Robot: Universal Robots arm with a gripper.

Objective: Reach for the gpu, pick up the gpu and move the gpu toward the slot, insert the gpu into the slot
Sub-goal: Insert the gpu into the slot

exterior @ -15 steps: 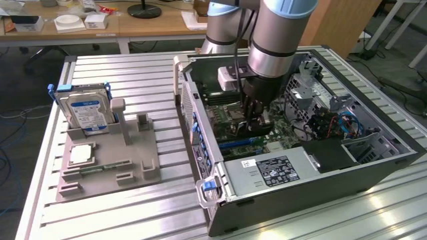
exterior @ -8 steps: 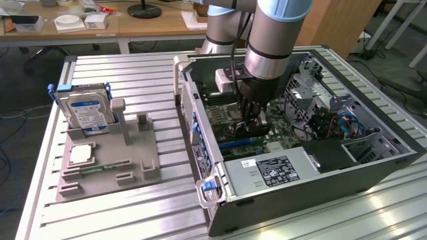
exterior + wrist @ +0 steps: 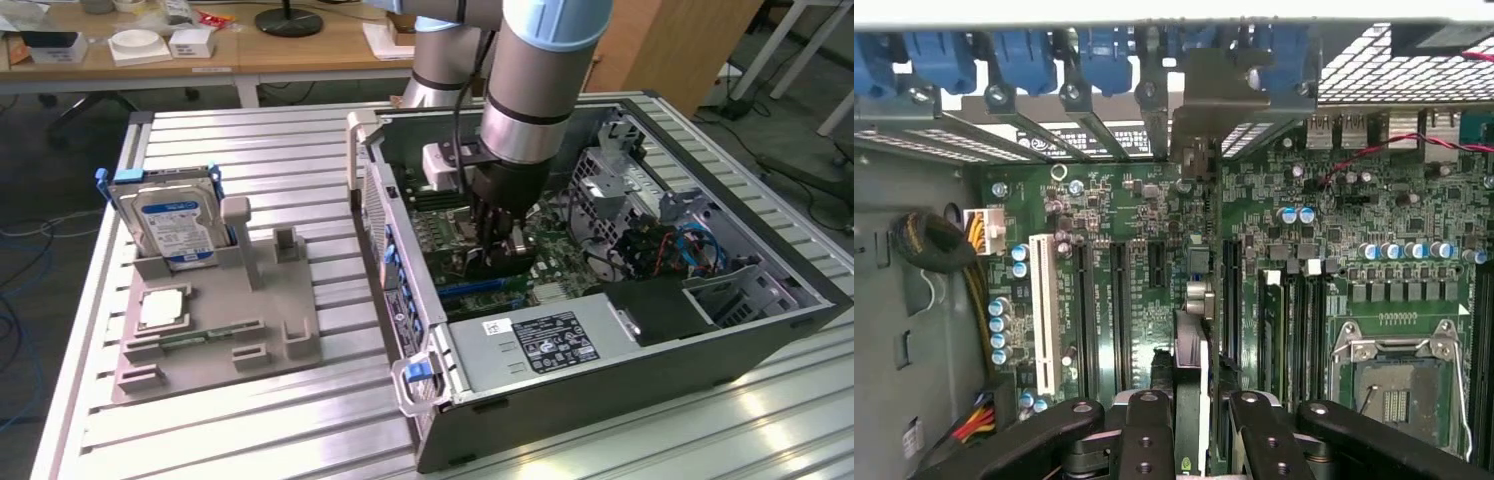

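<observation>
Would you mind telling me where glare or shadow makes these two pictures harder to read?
In the exterior view, light glares off the ribbed metal table near the case, while the gripper and the gpu it holds sit in shade inside the case. In the wrist view, the motherboard is evenly lit, the bright mesh washes out, and the fingers are dark.
</observation>
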